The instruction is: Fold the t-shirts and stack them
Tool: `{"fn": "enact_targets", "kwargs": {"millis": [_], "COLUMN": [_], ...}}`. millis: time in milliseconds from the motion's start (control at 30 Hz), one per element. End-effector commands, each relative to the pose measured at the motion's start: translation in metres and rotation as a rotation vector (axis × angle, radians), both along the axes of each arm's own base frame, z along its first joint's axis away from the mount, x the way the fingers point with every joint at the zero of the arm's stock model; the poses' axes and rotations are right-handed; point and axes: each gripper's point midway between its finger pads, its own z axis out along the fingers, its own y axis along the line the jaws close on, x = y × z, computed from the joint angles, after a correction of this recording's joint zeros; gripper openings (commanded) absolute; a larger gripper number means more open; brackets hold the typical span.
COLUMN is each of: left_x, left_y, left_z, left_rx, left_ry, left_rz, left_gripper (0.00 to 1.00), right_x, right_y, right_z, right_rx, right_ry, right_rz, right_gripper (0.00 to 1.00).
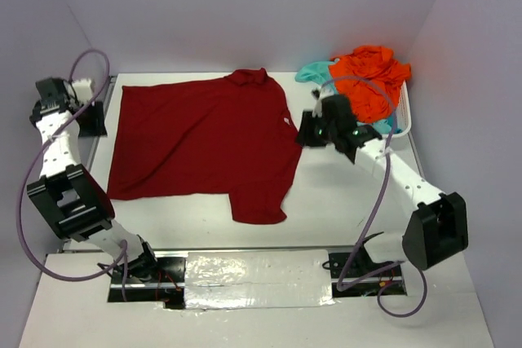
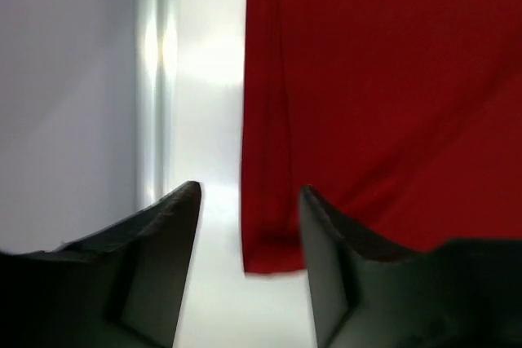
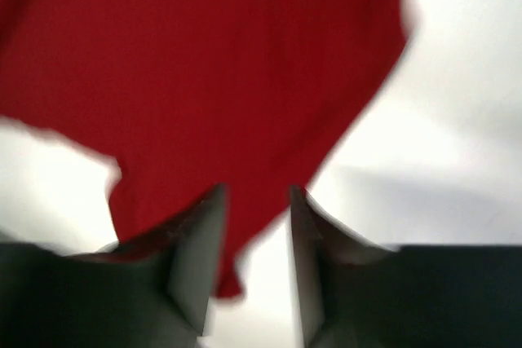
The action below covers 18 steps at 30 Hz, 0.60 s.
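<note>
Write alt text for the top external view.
A dark red t-shirt lies spread on the table, right gripper at its right edge, left gripper beyond its left. An orange shirt and an aqua shirt sit in the basket at back right.

A: Left arm [image 1: 69, 193]?
B: Elbow bent sharply near the left edge, forearm running up toward the far-left corner. Left gripper [image 1: 97, 134] at that end, jaws set wide apart.
A: Right arm [image 1: 408, 181]?
B: Stretched forward and inward toward centre. Right gripper [image 1: 310, 129] angled down, jaws apart with a narrower gap. Its wrist view is blurred.
</note>
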Motion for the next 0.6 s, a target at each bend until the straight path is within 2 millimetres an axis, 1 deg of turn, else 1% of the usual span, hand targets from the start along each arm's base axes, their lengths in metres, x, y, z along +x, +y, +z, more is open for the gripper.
{"fn": "enact_targets", "kwargs": {"millis": [0,33,67,100,133,167,233,267,300,333,367,400,467,500,533,567], "left_x": [-0.062,-0.074,-0.074,-0.080,-0.079,-0.079,-0.083,-0.086,-0.089,-0.094,-0.096,-0.101,-0.106,-0.112,-0.116,-0.120], "left_y": [0.004,-0.002,-0.001,-0.006,-0.008,-0.008,-0.012,-0.014,-0.013,-0.016,-0.017,-0.022,-0.028,-0.032,-0.032,-0.030], "left_z": [-0.074,-0.087,-0.088,-0.099,-0.101,-0.104,-0.112,-0.115,-0.119,-0.125,-0.126,-0.132,-0.138,-0.143,-0.146,-0.145], "left_rx": [-0.104,-0.127,-0.125,-0.139,-0.146,-0.149,-0.168,-0.171,-0.165,-0.171,-0.170,-0.185,-0.208,-0.218,-0.215,-0.200], "left_ry": [0.229,0.258,0.238,0.254,0.247,0.242,0.261,0.270,0.280,0.295,0.296,0.308,0.322,0.345,0.360,0.366], "left_rz": [0.027,0.027,0.025,0.022,0.020,0.022,0.022,0.022,0.022,0.019,0.018,0.010,0.008,0.008,0.012,0.018], "left_gripper": [0.66,0.68,0.71,0.72,0.72,0.72,0.71,0.70,0.70,0.70,0.69,0.69,0.67,0.66,0.66,0.65], "right_x": [-0.066,-0.082,-0.098,-0.107,-0.114,-0.131,-0.139,-0.151,-0.155,-0.157,-0.161,-0.163,-0.161,-0.161,-0.156,-0.155], "right_y": [0.017,0.026,0.024,0.026,0.029,0.031,0.040,0.045,0.049,0.050,0.050,0.050,0.053,0.054,0.058,0.061], "right_z": [-0.053,-0.062,-0.082,-0.089,-0.096,-0.110,-0.114,-0.120,-0.123,-0.126,-0.132,-0.139,-0.143,-0.149,-0.146,-0.148], "right_rx": [-0.014,-0.018,-0.034,-0.023,-0.017,-0.009,0.017,0.006,-0.002,-0.015,-0.038,-0.050,-0.048,-0.060,-0.057,-0.068], "right_ry": [0.172,0.200,0.244,0.265,0.280,0.324,0.315,0.320,0.312,0.305,0.297,0.309,0.314,0.334,0.323,0.320], "right_rz": [0.083,0.116,0.124,0.127,0.144,0.176,0.224,0.272,0.299,0.317,0.333,0.336,0.342,0.344,0.351,0.365], "right_gripper": [0.49,0.52,0.53,0.55,0.55,0.55,0.56,0.57,0.59,0.62,0.64,0.67,0.68,0.68,0.68,0.68]}}
